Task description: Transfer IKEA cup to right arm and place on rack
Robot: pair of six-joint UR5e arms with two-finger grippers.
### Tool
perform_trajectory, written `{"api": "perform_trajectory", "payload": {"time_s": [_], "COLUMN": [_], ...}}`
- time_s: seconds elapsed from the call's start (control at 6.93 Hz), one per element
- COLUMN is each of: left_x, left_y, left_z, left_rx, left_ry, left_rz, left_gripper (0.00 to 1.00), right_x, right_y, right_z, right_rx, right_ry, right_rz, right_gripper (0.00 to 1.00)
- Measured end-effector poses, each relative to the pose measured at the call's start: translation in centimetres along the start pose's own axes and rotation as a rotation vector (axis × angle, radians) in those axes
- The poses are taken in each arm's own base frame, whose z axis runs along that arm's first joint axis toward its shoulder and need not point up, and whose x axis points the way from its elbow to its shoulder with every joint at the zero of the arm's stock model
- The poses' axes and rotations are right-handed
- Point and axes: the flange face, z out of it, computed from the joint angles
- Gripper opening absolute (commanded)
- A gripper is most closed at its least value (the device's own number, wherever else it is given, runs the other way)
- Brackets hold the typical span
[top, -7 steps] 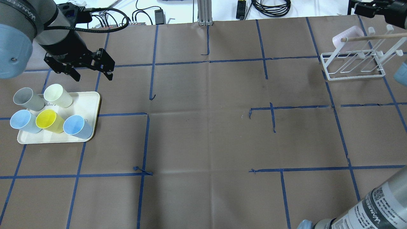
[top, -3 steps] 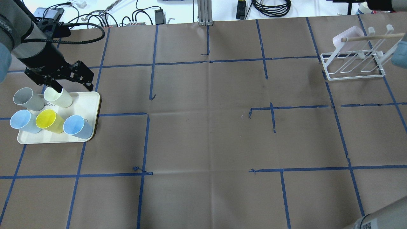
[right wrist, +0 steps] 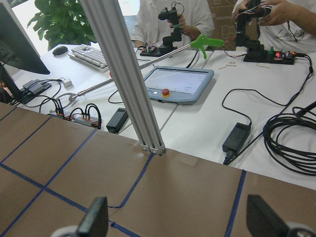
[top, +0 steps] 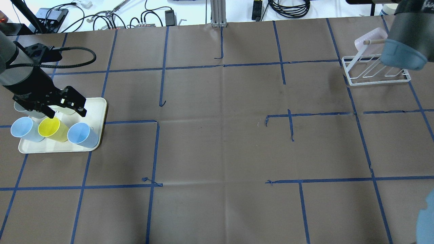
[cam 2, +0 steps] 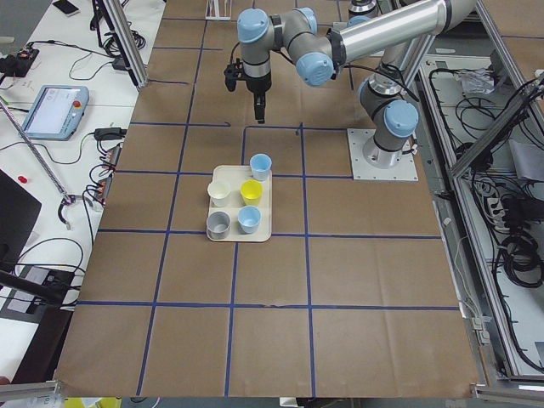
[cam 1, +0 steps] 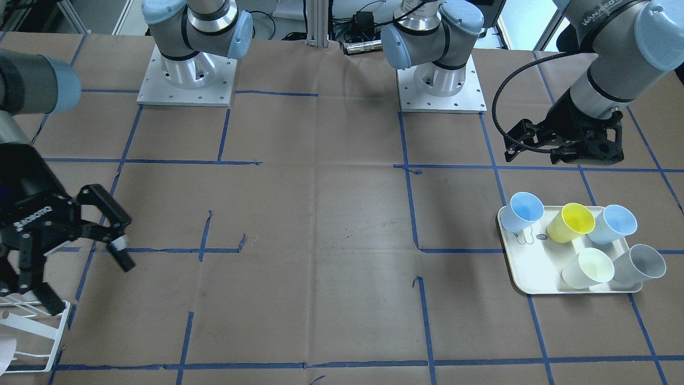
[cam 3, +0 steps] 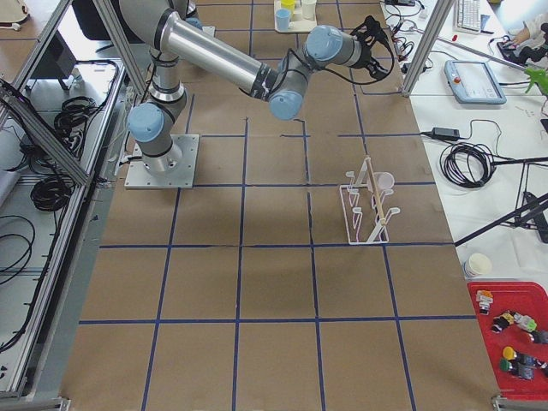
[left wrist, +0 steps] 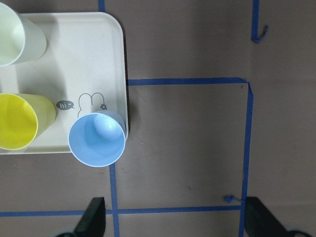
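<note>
Several IKEA cups stand on a cream tray (top: 98, 108): two blue (top: 82, 135) (top: 23, 129), one yellow (top: 52, 129), one cream (cam 1: 588, 268) and one grey (cam 1: 638, 264). My left gripper (top: 66, 113) hangs open and empty beside the tray, and hides the cream and grey cups in the overhead view. Its wrist view shows a blue cup (left wrist: 96, 138) at the tray's corner, apart from the fingertips (left wrist: 94, 219). My right gripper (cam 1: 88, 278) is open and empty, high up beside the white wire rack (top: 373, 73).
A pink cup (top: 371, 39) hangs on the rack's wooden rod. The rack also shows in the front view (cam 1: 32, 342) at the bottom left corner. Cables and power bricks lie beyond the table's far edge (top: 217, 23). Blue tape lines cross the brown table cover.
My left gripper has moved down and closer to the tray. My right arm has swung in over the rack's right end and now hides part of it in the overhead view.
</note>
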Motion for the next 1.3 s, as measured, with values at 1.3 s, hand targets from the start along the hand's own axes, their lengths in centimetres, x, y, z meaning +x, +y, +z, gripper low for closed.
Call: {"api": "perform_trajectory", "payload": {"time_s": [1.3], "left_x": [-3.9], "left_y": [-3.8], "left_z": [8.8], "left_rx": [-0.068], "left_ry": [0.026], "left_rz": [-0.036], "left_gripper": [0.98], "right_x": [-10.0], "right_y": [4.6], "right_z": [2.4], "right_rx": [0.196], "right_ry": [-0.179], "right_rz": [0.870], "right_gripper": [1.00]}}
